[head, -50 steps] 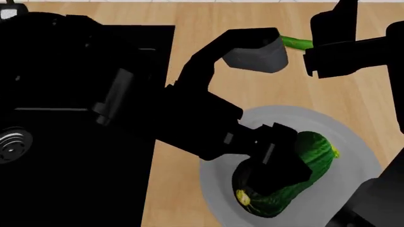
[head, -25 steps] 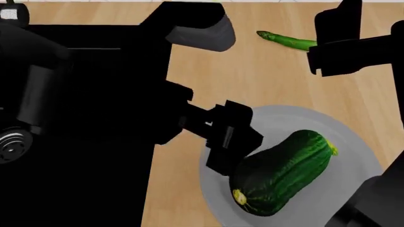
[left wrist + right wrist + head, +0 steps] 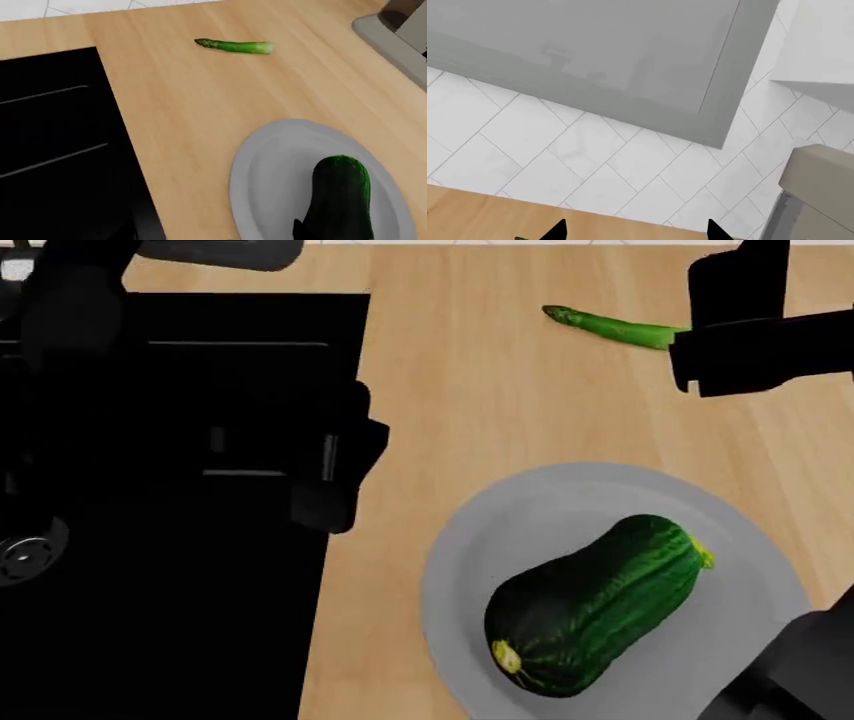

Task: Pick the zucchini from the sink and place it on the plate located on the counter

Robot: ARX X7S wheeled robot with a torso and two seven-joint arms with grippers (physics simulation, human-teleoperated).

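The zucchini [image 3: 594, 605], dark green and stubby with yellow tips, lies on the round grey plate [image 3: 461, 540] on the wooden counter [image 3: 507, 410]. It also shows in the left wrist view [image 3: 341, 197] on the plate [image 3: 280, 160]. My left gripper [image 3: 336, 465] hangs over the right edge of the black sink [image 3: 160, 620], left of the plate and apart from the zucchini. In the left wrist view [image 3: 217, 236] its fingertips are wide apart with nothing between them. My right gripper [image 3: 635, 232] is open and empty and faces the tiled wall.
A thin asparagus stalk [image 3: 611, 326] lies on the counter behind the plate, next to my right arm [image 3: 767, 335]. The sink's round drain [image 3: 20, 552] shows at the far left. A grey object [image 3: 393, 35] stands at the counter's right side.
My left gripper has let go of the zucchini and drawn back left, from over the plate to over the sink's edge. The zucchini stays on the plate. The right arm has barely moved.
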